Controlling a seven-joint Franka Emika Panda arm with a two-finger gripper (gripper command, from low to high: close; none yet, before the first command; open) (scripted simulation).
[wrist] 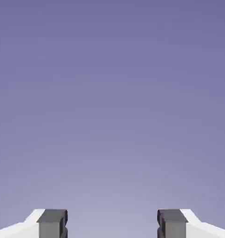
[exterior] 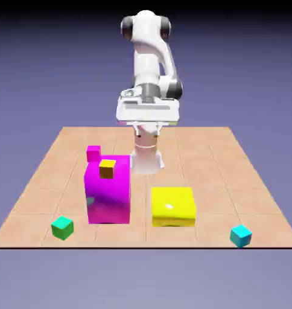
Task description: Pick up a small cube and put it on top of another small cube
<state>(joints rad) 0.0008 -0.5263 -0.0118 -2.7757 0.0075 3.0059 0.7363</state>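
held the gripper [wrist: 112, 224] high over the table [exterior: 227, 181], fingers spread wide apart, with plain backdrop [wrist: 112, 102] between in the hand view. found the green cube [exterior: 63, 228] on the tabletop, near the front edge and toward the corner at the exterior view's left, just beside the magenta block [exterior: 108, 199] but apart from it. saw the cyan cube [exterior: 241, 236] well apart from the green one, right by the front edge at the exterior view's right, close to that corner. left open tabletop between the cyan cube and the yellow block [exterior: 172, 206], but only a narrow lane between the two big blocks. saw the small magenta cube [exterior: 93, 154] and the orange cube [exterior: 107, 169] by the magenta block's upper end; could not tell their exact seating.
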